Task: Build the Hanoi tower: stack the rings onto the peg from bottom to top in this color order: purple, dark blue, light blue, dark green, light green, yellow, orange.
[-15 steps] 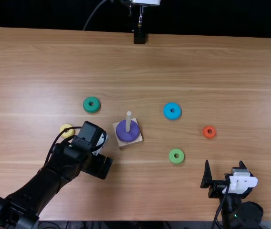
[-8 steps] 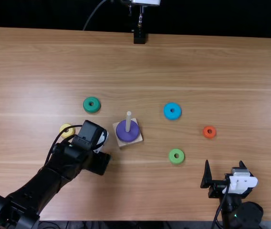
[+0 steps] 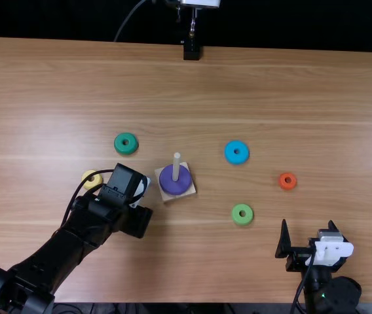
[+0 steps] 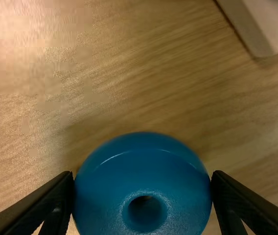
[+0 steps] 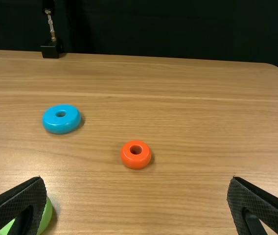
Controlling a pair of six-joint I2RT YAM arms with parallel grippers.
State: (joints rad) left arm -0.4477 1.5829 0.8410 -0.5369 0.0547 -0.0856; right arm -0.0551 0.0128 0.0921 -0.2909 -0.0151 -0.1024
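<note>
Centrally, a smooth purple ring [image 3: 168,183] encircles the upright cylindrical peg [image 3: 176,167] on its pale square base [image 3: 170,196], while near left of it the left gripper [image 3: 135,221] clamps the glossy, round-edged dark blue ring [image 4: 144,164] and, near right above the wood-grained table [image 3: 304,85], the right gripper [image 3: 307,224] spreads its tapered, textured fingers.
</note>
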